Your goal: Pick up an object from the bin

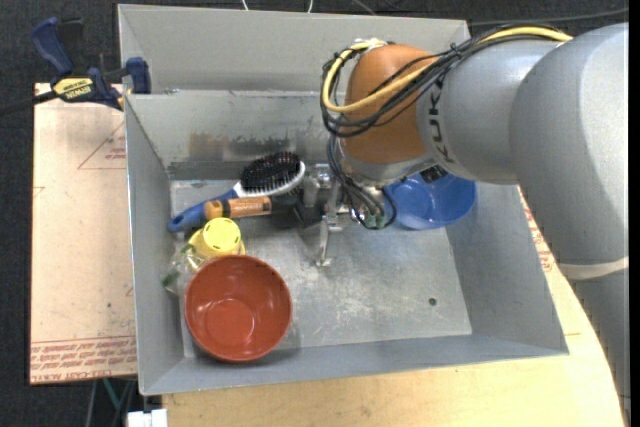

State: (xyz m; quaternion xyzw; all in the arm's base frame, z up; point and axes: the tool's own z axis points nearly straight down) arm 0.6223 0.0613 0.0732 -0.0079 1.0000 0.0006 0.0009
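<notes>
Camera view, from the left side of the grey bin (pixel 400 300) across to the right. At 8 o'clock on the floor sits a red bowl (pixel 238 307), upright and open to the camera. Something clear and glassy (pixel 178 271) is wedged against its 10 o'clock edge, too faint to name. A small yellow cup (pixel 217 237) touches the bowl's rim at 12 o'clock.

Just beyond the cup, at its 1 o'clock, lies a hairbrush (pixel 268 178). Its blue handle points toward 8 o'clock, and its white head of black bristles points toward 2 o'clock, near the back wall. A small black thing (pixel 289 213) lies just beside the handle's inner end, between the brush and the gripper (pixel 323 250).

The gripper hangs over bare floor near the middle of the bin, pointing down. Whether it is released or clenched cannot be told. The hairbrush is the nearest thing of any size. It lies at 10 o'clock from the gripper, close by but apart, with the black thing in the way.

Above the gripper are the orange wrist cover (pixel 385 110) with its looped cables, and the thick grey arm (pixel 530 105). At 3 o'clock from the gripper, a blue bowl (pixel 437 203) lies partly hidden under the wrist.
</notes>
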